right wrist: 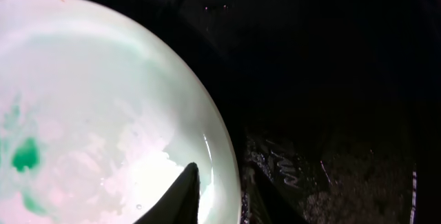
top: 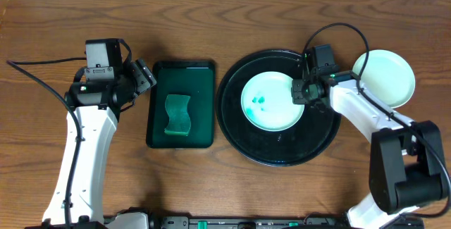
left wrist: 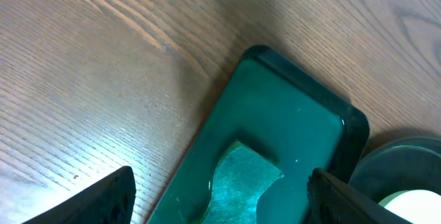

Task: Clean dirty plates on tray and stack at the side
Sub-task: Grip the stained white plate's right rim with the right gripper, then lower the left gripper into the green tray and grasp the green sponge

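Observation:
A white plate (top: 271, 102) with small teal smears lies in the round black tray (top: 278, 151). My right gripper (top: 301, 91) is at this plate's right rim. In the right wrist view one dark finger (right wrist: 182, 196) reaches over the plate (right wrist: 103, 93). The other finger sits outside the rim against the tray (right wrist: 331, 79), so my right gripper (right wrist: 231, 196) is closing on the rim between them. A second, clean-looking plate (top: 384, 77) rests on the table right of the tray. My left gripper (top: 144, 76) hangs open and empty at the green tray's left edge.
A rectangular dark green tray (top: 182, 134) holding a green sponge (top: 178, 114) stands left of the black tray. The left wrist view looks down on that sponge (left wrist: 241, 182) and green tray (left wrist: 289, 107). Cables arc over the right arm.

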`<state>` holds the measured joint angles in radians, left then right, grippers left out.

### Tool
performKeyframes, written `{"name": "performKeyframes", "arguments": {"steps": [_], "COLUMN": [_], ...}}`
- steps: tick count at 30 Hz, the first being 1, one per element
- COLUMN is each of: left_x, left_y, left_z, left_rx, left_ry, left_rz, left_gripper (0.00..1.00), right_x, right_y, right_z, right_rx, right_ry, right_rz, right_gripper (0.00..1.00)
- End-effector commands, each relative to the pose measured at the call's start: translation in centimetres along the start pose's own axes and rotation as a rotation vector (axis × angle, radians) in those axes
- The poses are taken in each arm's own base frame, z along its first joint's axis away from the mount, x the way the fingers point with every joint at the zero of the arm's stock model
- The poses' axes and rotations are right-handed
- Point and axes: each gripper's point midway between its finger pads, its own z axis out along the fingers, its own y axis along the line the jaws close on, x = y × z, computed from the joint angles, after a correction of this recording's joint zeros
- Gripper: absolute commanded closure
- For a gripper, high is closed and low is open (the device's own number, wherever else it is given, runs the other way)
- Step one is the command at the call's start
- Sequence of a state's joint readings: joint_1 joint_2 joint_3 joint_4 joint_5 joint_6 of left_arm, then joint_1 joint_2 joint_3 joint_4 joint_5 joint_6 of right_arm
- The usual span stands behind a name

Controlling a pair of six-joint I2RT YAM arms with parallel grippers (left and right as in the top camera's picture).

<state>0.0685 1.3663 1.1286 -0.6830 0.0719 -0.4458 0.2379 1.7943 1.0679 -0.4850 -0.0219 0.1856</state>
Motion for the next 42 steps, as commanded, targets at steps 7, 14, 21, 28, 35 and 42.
{"name": "performKeyframes", "arguments": {"steps": [7,14,21,28,35,42], "left_x": [-0.4,-0.4,3.7,10.6,11.6,11.9], "left_y": [0.0,0.0,-2.2,-3.8,-4.7,-4.8], "left_z": [-0.1,-0.1,-0.5,0.0,0.1,0.2], "left_rx": [-0.004,-0.003,0.144,0.159,0.160,0.160], "left_ry": [-0.010,-0.010,0.193,0.396,0.403,0.403], "left_rz": [-0.007,-0.007,-0.036,0.063,0.114,0.125], "left_gripper": [0.20,0.20,0.20,0.20,0.20,0.20], "right_x": [0.5,0.8,0.8,0.7,0.8,0.8], "right_y": [-0.1,-0.2,-0.2,-0.1,-0.1,-0.2], "right_z": [1.1,1.1,1.1,1.1,1.1,1.1], "right_rx": [0.011,0.013,0.013,0.012,0.012,0.013], "right_ry": [0.032,0.045,0.044,0.041,0.042,0.044], "right_rz": [-0.037,-0.037,-0.036,-0.036,-0.036,-0.037], "right_gripper": [0.99,0.99,0.99,0.99,0.99,0.99]}}
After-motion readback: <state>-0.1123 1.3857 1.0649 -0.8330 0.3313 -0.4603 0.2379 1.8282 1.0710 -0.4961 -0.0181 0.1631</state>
